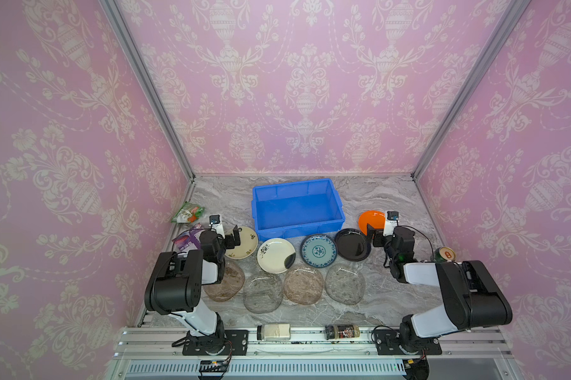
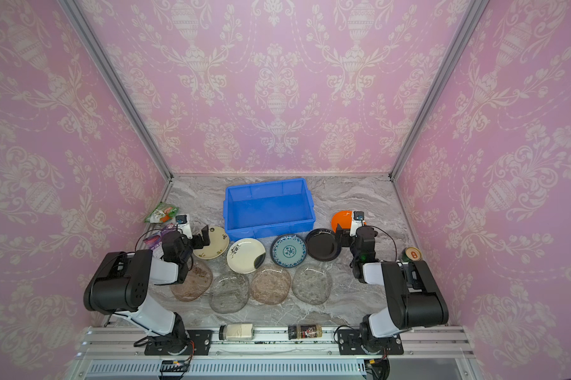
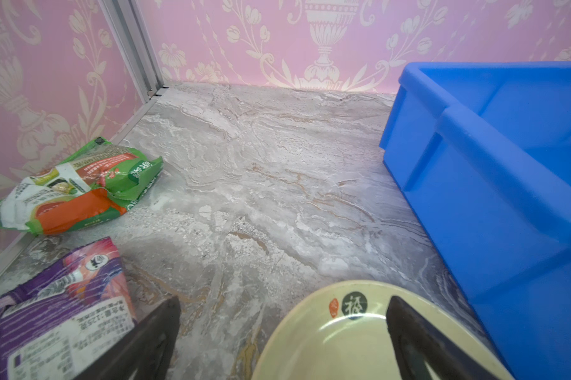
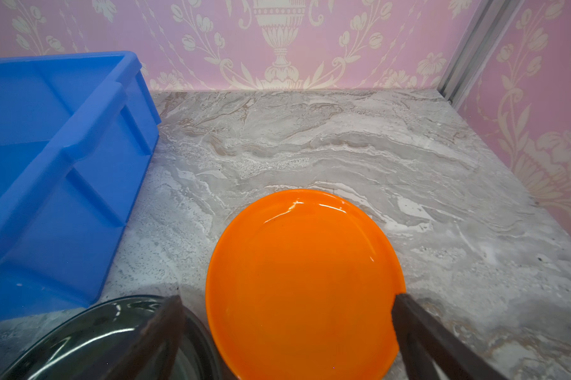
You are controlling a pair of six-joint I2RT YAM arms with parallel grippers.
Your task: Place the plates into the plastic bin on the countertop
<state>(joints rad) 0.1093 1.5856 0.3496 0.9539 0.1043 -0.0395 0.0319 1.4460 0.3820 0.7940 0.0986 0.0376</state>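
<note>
Plates (image 1: 345, 283) are all out on the table (image 1: 386, 197), none in the plastic bin (image 1: 299, 230), which stands ahead of both claws and between them. We see the left claw (image 1: 233, 235) with its fingers (image 3: 146, 342) spread wide and nothing between them. In its wrist view one finger hangs over the near cream plate (image 3: 343, 339) and the other over bare table just beside a purple packet (image 3: 57, 312). Ahead of this claw the table lies open up to the back wall (image 3: 310, 33), edged by the bin's side on one hand and a green packet (image 3: 73, 190) against the side wall on the other.

The right claw (image 4: 287, 297) is likewise spread and empty, straddling the near edge of the orange plate (image 4: 304, 263). One finger overlaps the rim of the black plate (image 4: 96, 329), the other stands at the orange rim, and whether either touches we cannot tell. Beyond the orange plate the table runs open to the corner post (image 4: 468, 56).

Between and behind the claws lie a second cream plate (image 1: 275, 255), the teal plate (image 1: 318, 251) and four glass plates (image 1: 304, 284), packed closely, several rims meeting. The left arm (image 1: 178, 283) hides part of the outermost glass one. A can (image 1: 444, 254) beside the right arm (image 1: 458, 286) is half hidden.
</note>
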